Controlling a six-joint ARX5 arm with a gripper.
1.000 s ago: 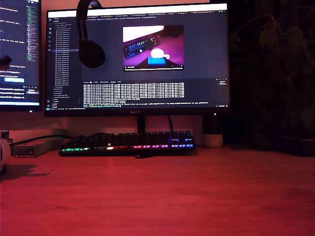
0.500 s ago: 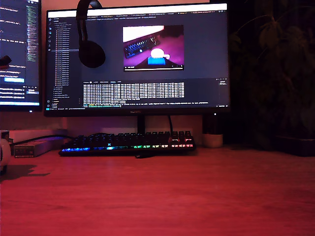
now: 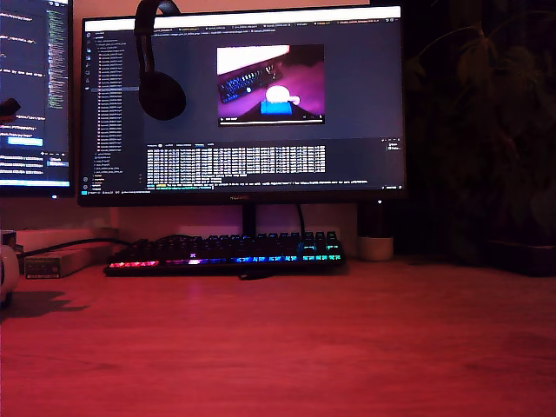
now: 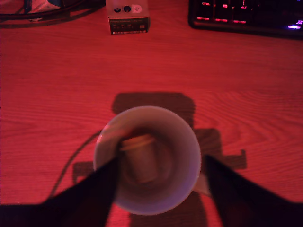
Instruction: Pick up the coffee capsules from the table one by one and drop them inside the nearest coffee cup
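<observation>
- Above the coffee cup [image 4: 147,109], the gripper [image 4: 162,163] is poised with its fingers [image 4: 94,189] spread wide, one on either side of the cup's rim; nothing is pinched between them.
- Inside the cup, a coffee capsule [image 4: 141,161] is seen lying tilted, though blurred.
- Such a capsule is judged light, smooth and thin-walled, so easily dented; it is best taken gently across its body, under the flange.
- Around the cup, no further capsule is seen on the table [image 4: 57,85]; a keyboard [image 4: 246,14] lies well beyond the cup.
</observation>
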